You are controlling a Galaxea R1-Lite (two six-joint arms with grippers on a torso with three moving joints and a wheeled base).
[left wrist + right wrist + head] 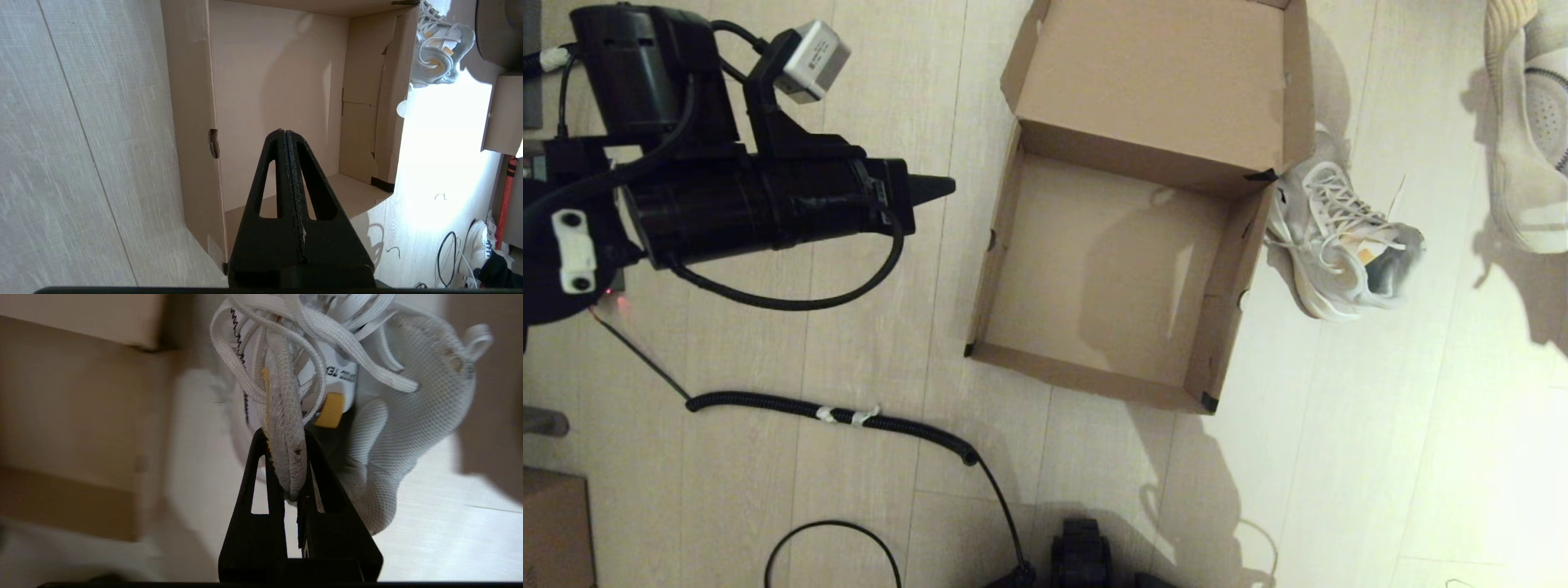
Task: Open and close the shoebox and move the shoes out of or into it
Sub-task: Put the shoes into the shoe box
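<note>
Shoebox (1111,269) is flipped open and totally empty on the floor, one sneaker (1343,241) sits just outside its right wall, the right gripper (292,473) is pinched onto the other sneaker's (359,400) collar, left gripper (286,171) idles clamped empty, so both still need boxing.

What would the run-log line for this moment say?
shoebox: open, empty | right gripper: shut on lifted shoe | other shoe: floor beside box | left gripper: shut, idle beside box
</note>
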